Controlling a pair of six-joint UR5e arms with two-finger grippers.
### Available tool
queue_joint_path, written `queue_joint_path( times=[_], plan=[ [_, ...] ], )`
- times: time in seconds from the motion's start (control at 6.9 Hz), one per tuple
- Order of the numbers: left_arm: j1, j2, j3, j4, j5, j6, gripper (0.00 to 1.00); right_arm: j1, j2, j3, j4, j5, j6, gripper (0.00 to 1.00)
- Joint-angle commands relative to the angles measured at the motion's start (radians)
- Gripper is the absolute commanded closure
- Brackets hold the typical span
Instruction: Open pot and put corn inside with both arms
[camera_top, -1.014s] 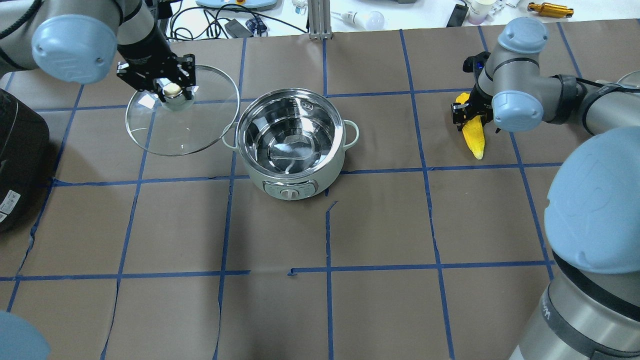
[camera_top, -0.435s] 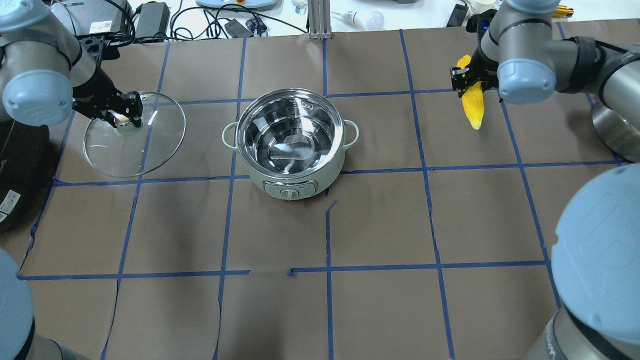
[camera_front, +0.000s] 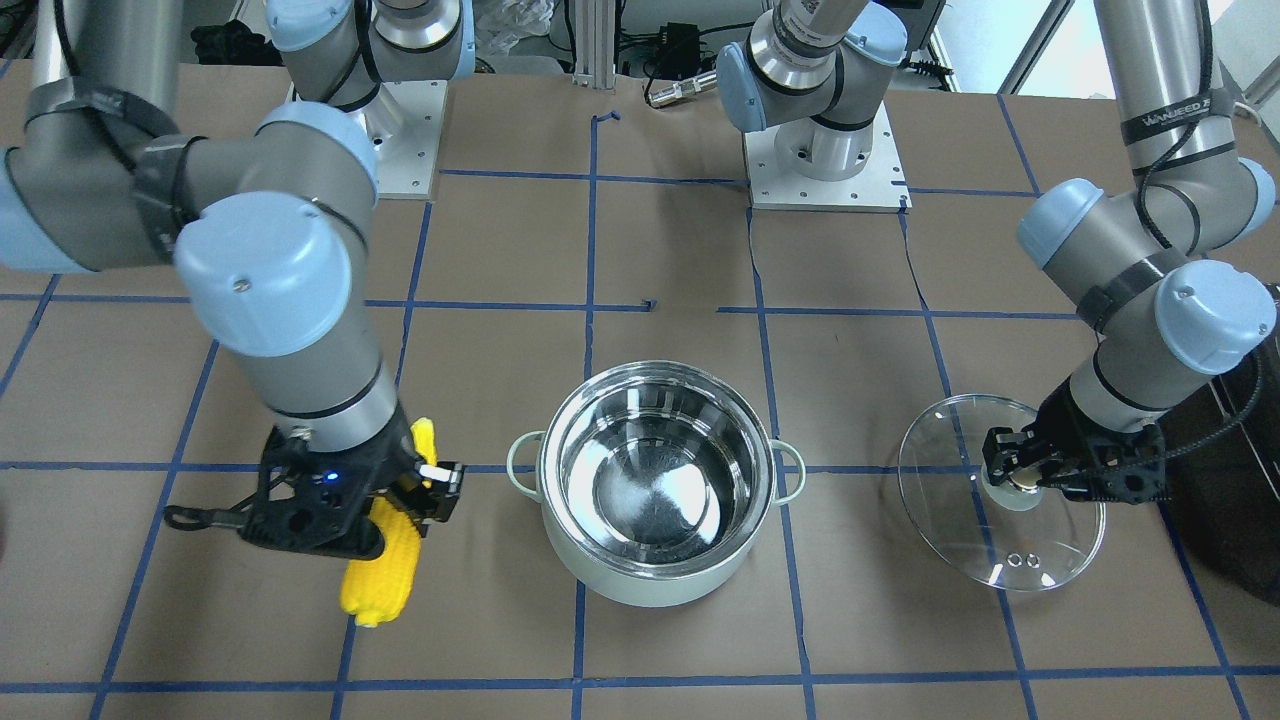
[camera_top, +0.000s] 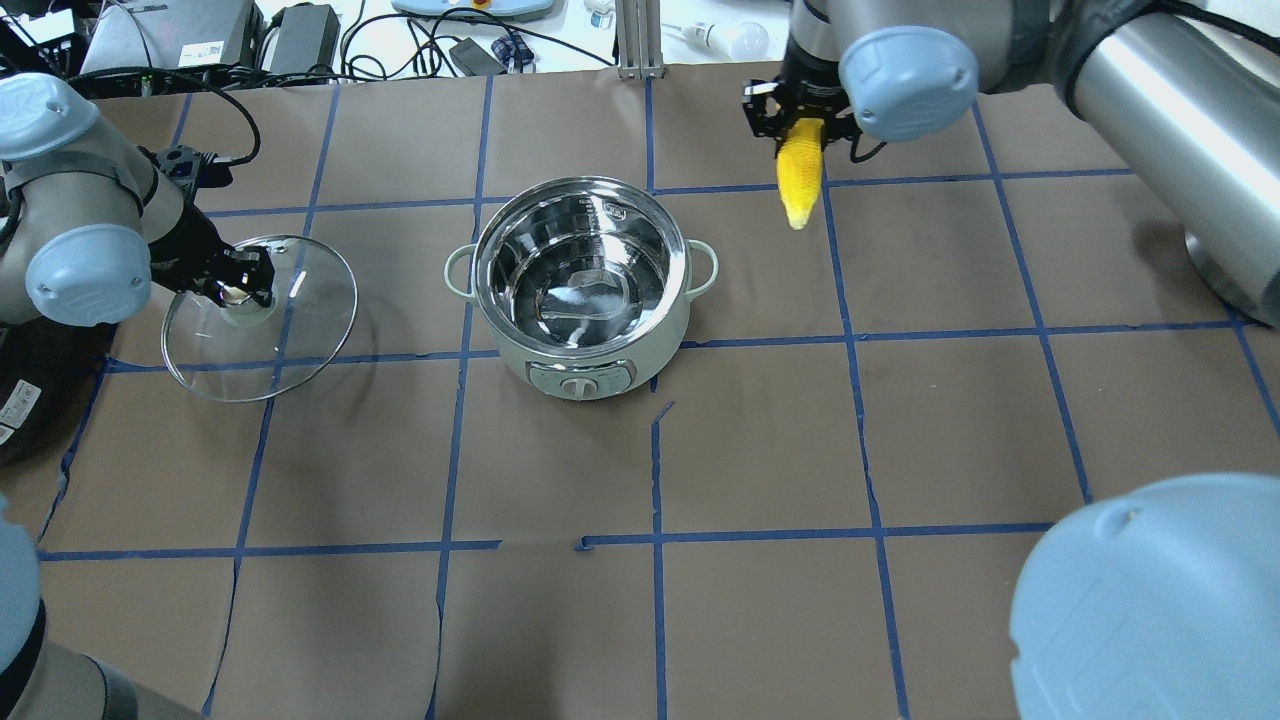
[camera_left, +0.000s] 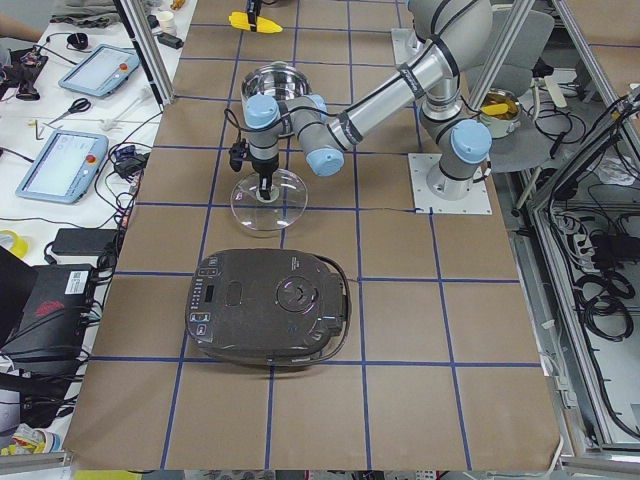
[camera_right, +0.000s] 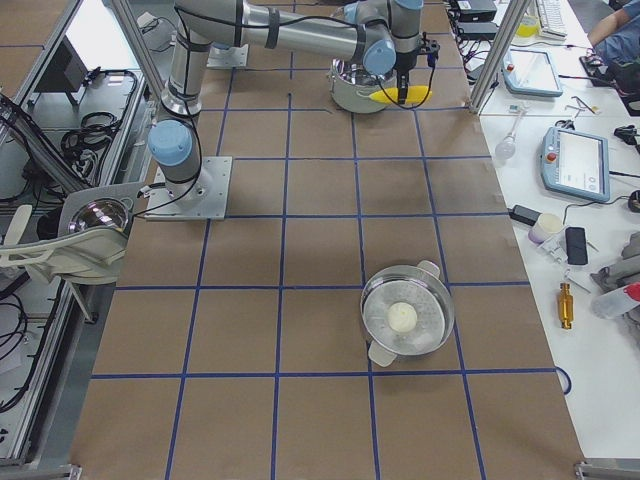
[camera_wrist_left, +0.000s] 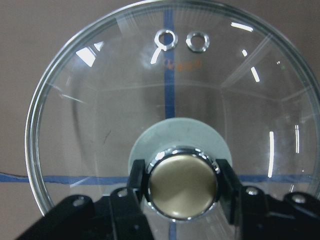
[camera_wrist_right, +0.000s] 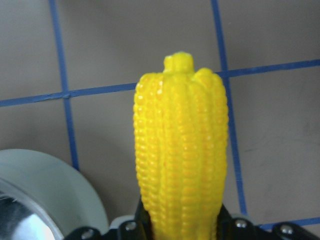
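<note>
The pale green pot (camera_top: 665, 345) stands open at the table's middle, its steel inside empty; it also shows in the front view (camera_front: 650, 592). My left gripper (camera_top: 238, 290) is shut on the beige knob (camera_wrist_left: 182, 185) of the glass lid (camera_top: 290, 345) and holds it tilted, low, left of the pot and apart from it (camera_front: 1000, 545). My right gripper (camera_top: 800, 118) is shut on the yellow corn (camera_top: 800, 185) and holds it level above the table, just beyond the pot's right handle. The corn fills the right wrist view (camera_wrist_right: 182, 150), with the pot's rim at the lower left.
A large black appliance (camera_left: 270, 305) lies at the table's left end, close to the lid and my left arm (camera_top: 30, 400). A second steel pot (camera_right: 405, 318) stands at the table's right end. Cables and devices (camera_top: 450, 45) lie past the far edge.
My left gripper has carried the lid leftward away from the pot and lower. My right gripper has lifted the corn and swung it leftward to beside the pot.
</note>
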Motion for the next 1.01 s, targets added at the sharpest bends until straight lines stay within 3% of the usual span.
queue_joint_path(
  times=[0.0, 0.14, 0.29, 0.58, 0.72, 0.87],
  plan=[
    [0.01, -0.002, -0.042, 0.015, -0.01, 0.001, 0.73, 0.167, 0.044, -0.052, 0.038, -0.018, 0.112, 1.0],
    [0.01, -0.003, -0.045, 0.012, -0.01, -0.001, 0.64, 0.22, 0.062, -0.052, 0.035, -0.018, 0.14, 1.0],
    [0.01, -0.006, -0.045, 0.012, -0.01, -0.001, 0.39, 0.246, 0.083, -0.05, 0.014, -0.017, 0.14, 1.0],
    [0.01, -0.011, -0.043, 0.012, -0.008, 0.002, 0.27, 0.309, 0.123, -0.05, -0.014, -0.015, 0.146, 0.94],
    [0.01, -0.011, -0.042, 0.012, -0.008, -0.001, 0.24, 0.311, 0.136, -0.049, -0.024, -0.017, 0.145, 0.65],
    [0.01, -0.011, -0.037, 0.012, -0.005, 0.004, 0.19, 0.309, 0.149, -0.05, -0.047, -0.061, 0.134, 0.22]
  ],
)
